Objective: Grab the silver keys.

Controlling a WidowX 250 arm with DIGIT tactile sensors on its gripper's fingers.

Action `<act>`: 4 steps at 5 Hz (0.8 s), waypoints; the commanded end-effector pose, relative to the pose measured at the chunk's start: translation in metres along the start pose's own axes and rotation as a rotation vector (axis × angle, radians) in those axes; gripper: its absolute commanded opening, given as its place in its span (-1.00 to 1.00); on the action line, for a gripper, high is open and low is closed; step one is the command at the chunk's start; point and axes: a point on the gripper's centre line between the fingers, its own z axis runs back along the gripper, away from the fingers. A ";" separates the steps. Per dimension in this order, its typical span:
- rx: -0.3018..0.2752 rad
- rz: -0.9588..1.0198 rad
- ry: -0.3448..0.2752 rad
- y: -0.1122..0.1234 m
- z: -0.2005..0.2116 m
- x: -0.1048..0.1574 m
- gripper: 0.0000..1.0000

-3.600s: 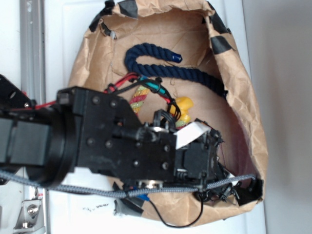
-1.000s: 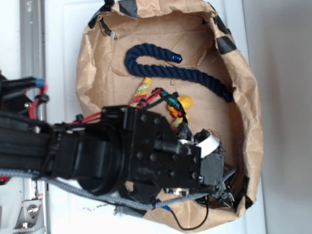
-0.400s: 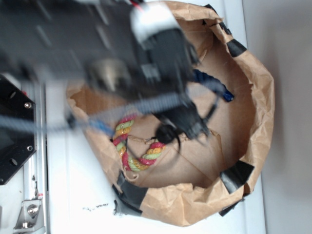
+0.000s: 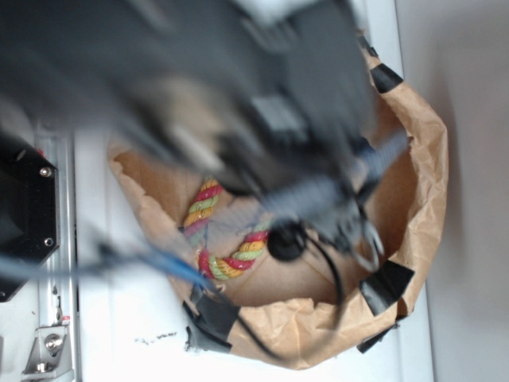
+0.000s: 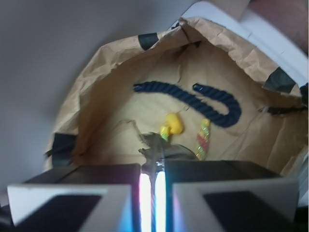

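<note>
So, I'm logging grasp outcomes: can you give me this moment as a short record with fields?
pincer: shut, apparently pinching the silver keys at its tips
container: open brown paper bag
lying in bag: navy rope, yellow duck, multicolour rope
exterior view: arm too blurred to read

Brown paper bag (image 5: 111,92) holds navy rope (image 5: 212,104), yellow duck (image 5: 173,124), and seemingly red-yellow-green striped rope (image 4: 227,259).
</note>
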 end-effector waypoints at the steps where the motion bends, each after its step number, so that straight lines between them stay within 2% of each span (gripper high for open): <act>1: -0.003 -0.013 -0.088 -0.015 0.011 0.014 -1.00; 3: -0.045 0.000 -0.132 -0.011 0.008 0.021 -1.00; 4: -0.037 0.005 -0.143 -0.009 0.004 0.022 -1.00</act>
